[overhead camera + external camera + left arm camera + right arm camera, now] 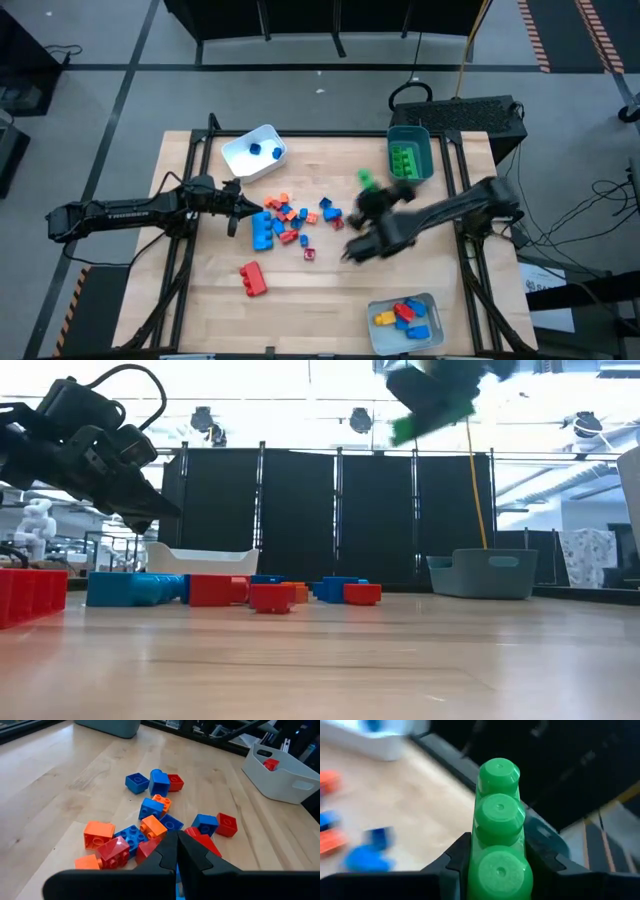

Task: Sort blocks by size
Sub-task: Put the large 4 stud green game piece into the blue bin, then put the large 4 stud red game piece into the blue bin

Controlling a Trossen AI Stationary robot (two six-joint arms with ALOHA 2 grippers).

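Note:
A green studded block (499, 820) sticks out ahead of my right gripper (500, 857), which is shut on it high above the table's middle (366, 180). In the low view the green block (428, 418) hangs far above the table. A pile of red, blue and orange blocks (285, 220) lies on the wood left of centre. My left gripper (176, 851) hovers shut over the pile's left side (236, 208) and touches nothing. One red block (252, 278) lies alone nearer the front edge. My right gripper pinches the green block's two long sides (472, 865) between its two fingers (457, 862), at the block's near end. The block runs along the fingers and juts out past them, studs toward the wrist camera. It is lifted clear of the table.
A teal tray (428, 160) with green blocks stands at the far right. A white tray (240, 150) with two blue blocks stands at the far left. A grey tray (380, 330) with blue, red and yellow blocks sits at the near right. Bare wood lies along the front.

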